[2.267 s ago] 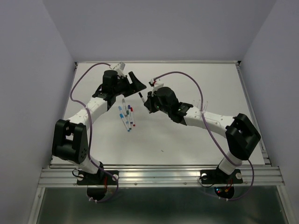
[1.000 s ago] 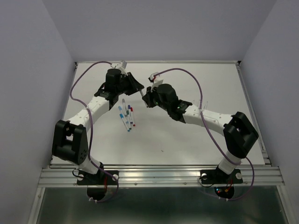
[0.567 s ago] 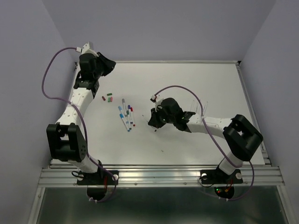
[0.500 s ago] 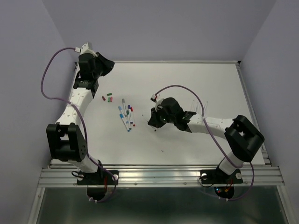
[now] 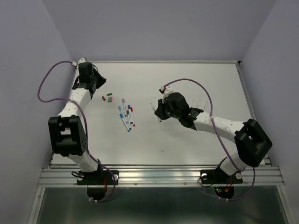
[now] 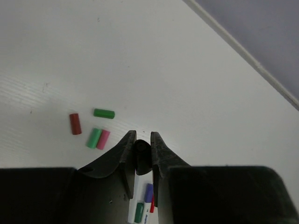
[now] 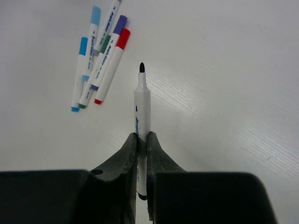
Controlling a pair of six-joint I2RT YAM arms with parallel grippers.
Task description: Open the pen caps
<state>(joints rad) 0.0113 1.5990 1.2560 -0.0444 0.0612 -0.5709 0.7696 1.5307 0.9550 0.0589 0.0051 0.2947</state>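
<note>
1. Pinched in nearly closed left gripper (image 6: 143, 136): small dark plastic cap (image 6: 142, 154), near far-left corner of white table (image 5: 201, 79); could bounce off edge when dropped.
2. Clamped in right gripper (image 7: 142, 138): uncapped white-barrelled, black-tipped pen (image 7: 141, 100) (held around its middle); could pivot, inking table.

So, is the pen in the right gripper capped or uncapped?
Uncapped. The pen clamped in the right gripper shows a bare black tip; a dark cap sits in the left gripper.
</note>
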